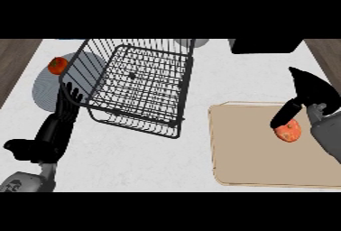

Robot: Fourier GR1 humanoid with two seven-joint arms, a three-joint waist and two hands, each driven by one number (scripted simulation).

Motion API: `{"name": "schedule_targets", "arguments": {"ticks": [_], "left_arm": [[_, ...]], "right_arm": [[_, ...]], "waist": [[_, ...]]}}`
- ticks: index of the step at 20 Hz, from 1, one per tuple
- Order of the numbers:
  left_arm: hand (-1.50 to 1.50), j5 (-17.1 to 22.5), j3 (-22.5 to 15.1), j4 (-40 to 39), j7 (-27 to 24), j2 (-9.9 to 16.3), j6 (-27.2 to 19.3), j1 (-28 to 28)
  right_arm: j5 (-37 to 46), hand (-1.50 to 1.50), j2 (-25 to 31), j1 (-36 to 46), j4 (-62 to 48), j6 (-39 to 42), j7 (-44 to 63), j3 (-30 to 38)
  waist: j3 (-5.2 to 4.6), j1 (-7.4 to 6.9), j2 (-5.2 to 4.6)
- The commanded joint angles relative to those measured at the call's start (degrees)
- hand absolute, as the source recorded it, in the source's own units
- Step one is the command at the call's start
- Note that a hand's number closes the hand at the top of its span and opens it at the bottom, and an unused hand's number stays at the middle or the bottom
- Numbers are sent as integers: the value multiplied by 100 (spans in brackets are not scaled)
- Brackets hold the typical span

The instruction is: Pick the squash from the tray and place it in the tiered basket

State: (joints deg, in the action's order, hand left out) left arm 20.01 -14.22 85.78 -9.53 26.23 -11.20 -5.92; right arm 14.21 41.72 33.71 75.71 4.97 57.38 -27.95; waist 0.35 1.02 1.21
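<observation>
The squash (288, 131), a small orange-red lump, lies on the right part of the beige tray (246, 149). My right hand (314, 91) hovers just above and to the right of it, open, with straight fingers pointing away from me. Its thumb (285, 116) reaches down to the squash's upper edge. The black wire tiered basket (136, 85) stands left of the tray, at the counter's middle. My left hand (64, 108) rests open at the left, fingers up, close to the basket's left rim.
A grey round plate (47, 90) lies behind the basket's left side, with an orange-red fruit (58, 66) at its far edge. A black object (265, 45) sits at the counter's back right. Wooden strips border the white counter on both sides.
</observation>
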Motion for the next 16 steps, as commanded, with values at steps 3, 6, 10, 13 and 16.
{"name": "schedule_targets", "arguments": {"ticks": [3, 6, 10, 13, 16], "left_arm": [[0, -81, -572, -312, 258, -404, 246, 52], [0, -178, -577, -521, 56, -455, 267, 114], [0, -56, -444, -465, 250, -389, 361, -51], [0, -221, -547, -510, 89, -495, 302, 52], [0, -254, -519, -495, 214, -533, 254, -61]], "right_arm": [[220, -150, -162, 197, 462, 131, 1326, -48], [673, -150, -260, 163, 365, -42, 1553, -222], [560, -150, -148, -188, 110, 201, 1512, -187], [556, -150, -504, -148, -68, 233, 1696, -194], [604, -150, -435, -397, -98, 10, 1401, 7]], "waist": [[-46, 21, -106], [-51, 38, -124], [-45, 85, -137], [-46, -4, -151], [-39, 34, -135]]}}
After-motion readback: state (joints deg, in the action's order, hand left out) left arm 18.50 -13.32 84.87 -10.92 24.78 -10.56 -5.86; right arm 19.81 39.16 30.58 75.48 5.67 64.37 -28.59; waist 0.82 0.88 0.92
